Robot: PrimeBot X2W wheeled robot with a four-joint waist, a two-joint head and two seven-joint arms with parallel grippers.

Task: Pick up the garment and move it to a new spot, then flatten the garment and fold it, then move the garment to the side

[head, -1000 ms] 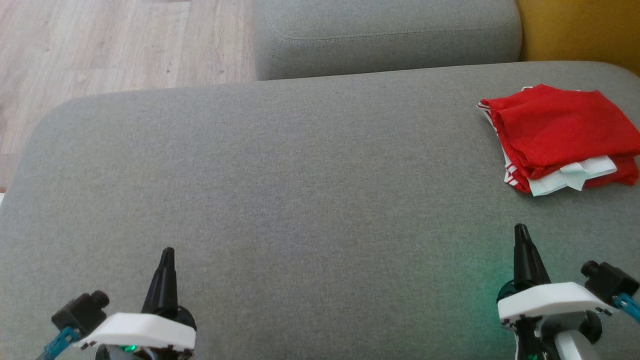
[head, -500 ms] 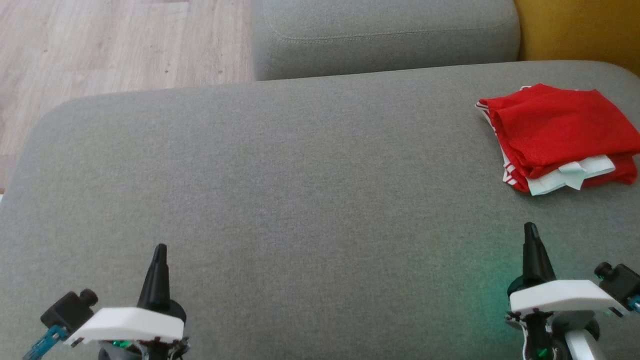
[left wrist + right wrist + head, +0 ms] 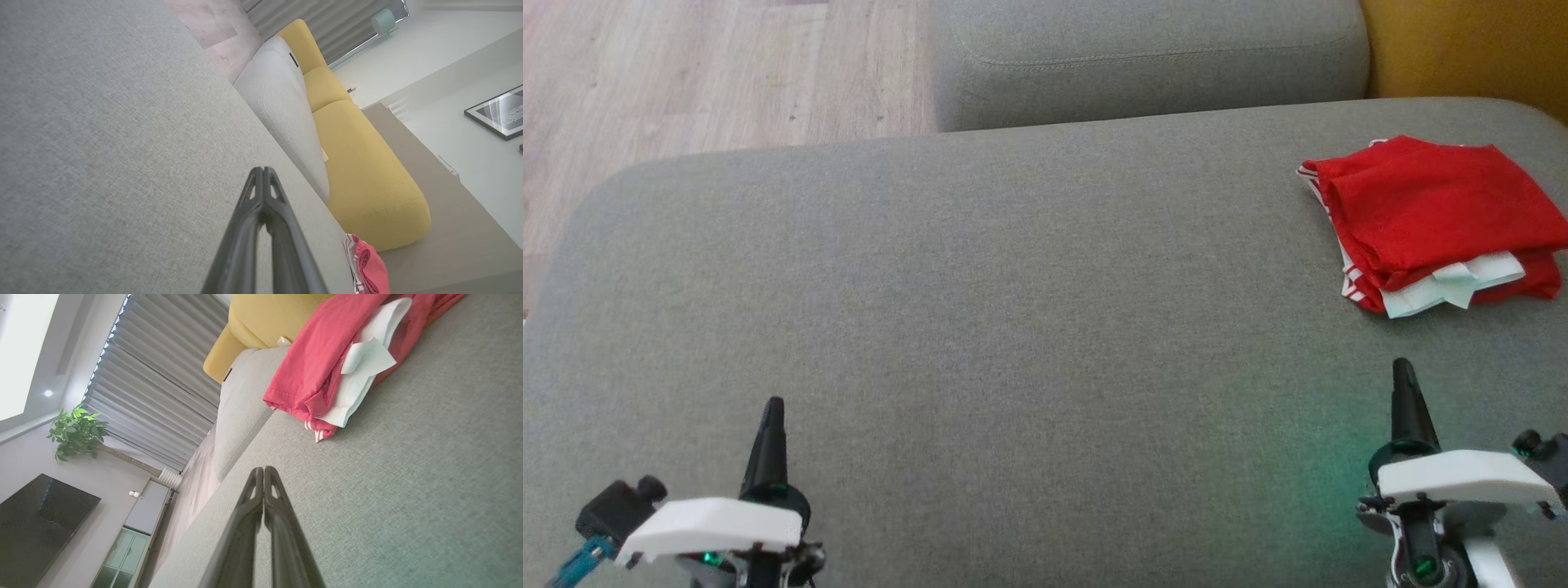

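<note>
The garment [image 3: 1433, 216] is red with white trim and lies folded in a neat stack at the far right of the grey sofa seat [image 3: 1013, 327]. It also shows in the right wrist view [image 3: 327, 371] and as a red edge in the left wrist view [image 3: 367, 265]. My left gripper [image 3: 772, 406] is shut and empty at the lower left, above the seat. My right gripper [image 3: 1401, 366] is shut and empty at the lower right, a short way in front of the garment. Both pairs of fingers [image 3: 263, 171] [image 3: 263, 470] are pressed together at the tips.
A grey cushion block [image 3: 1152, 57] stands beyond the seat's far edge, with a yellow seat [image 3: 1470, 49] to its right. Wooden floor [image 3: 686, 73] lies past the seat's left and far edges. A wide stretch of bare seat lies between the grippers.
Both grippers have drawn apart, the left further left and the right further right. The garment lies where it was.
</note>
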